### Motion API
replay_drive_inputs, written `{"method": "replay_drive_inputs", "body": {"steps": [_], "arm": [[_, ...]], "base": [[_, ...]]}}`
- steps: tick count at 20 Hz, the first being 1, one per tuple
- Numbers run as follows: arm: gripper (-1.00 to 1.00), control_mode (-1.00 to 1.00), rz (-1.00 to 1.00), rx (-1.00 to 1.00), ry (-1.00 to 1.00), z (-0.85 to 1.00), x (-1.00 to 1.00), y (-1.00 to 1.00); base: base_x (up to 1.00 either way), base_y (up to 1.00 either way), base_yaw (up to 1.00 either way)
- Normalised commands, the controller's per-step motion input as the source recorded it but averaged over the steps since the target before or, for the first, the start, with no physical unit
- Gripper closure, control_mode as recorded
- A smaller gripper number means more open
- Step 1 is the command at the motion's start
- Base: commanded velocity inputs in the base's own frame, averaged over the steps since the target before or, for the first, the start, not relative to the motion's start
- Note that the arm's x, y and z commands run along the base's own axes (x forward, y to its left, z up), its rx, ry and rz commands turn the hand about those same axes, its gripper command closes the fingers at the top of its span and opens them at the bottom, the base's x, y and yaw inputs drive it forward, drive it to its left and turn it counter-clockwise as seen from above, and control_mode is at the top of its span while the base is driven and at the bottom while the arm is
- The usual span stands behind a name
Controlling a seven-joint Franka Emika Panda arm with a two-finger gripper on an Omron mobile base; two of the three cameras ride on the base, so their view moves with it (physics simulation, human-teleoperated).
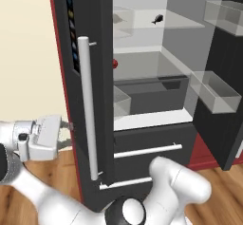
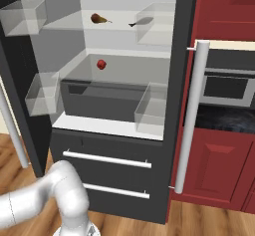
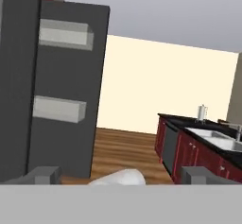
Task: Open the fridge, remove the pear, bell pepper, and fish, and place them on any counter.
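Observation:
The fridge (image 1: 90, 10) stands with both doors swung wide open. On its upper shelf lie the brownish pear (image 2: 98, 18) and the slim dark fish (image 2: 142, 22), which also shows from the other side as the fish (image 1: 156, 18). One shelf lower sits the red bell pepper (image 2: 101, 63); in the left base view the bell pepper (image 1: 115, 63) peeks past the left door's edge. My gripper (image 1: 67, 133) hovers open and empty outside the left door, just left of its long silver handle (image 1: 88, 105). The black counter (image 3: 198, 123) with its sink lies at the right of the hand view.
Clear door bins (image 1: 214, 92) jut from the inner sides of both doors. Two drawers with silver bars (image 2: 107, 159) sit below the shelves. Red cabinets, an oven (image 2: 226, 85) and a black countertop (image 2: 224, 119) flank the fridge on the right. Wood floor lies around it.

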Motion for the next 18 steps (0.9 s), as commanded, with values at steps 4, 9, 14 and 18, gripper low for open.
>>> {"method": "replay_drive_inputs", "body": {"steps": [4,9,14,18], "arm": [[-1.0,-1.0,0.34,0.02,0.04,-0.06,-0.99,-1.0],[-1.0,-1.0,0.48,-0.07,0.04,0.0,-0.6,-0.93],[-1.0,-1.0,0.48,0.04,0.07,0.0,-0.1,-0.95],[-1.0,-1.0,0.24,0.29,0.13,0.0,0.31,-0.98]], "base": [[0.0,0.0,0.0],[0.0,0.0,0.0],[0.0,0.0,0.0],[0.0,0.0,0.0]]}}
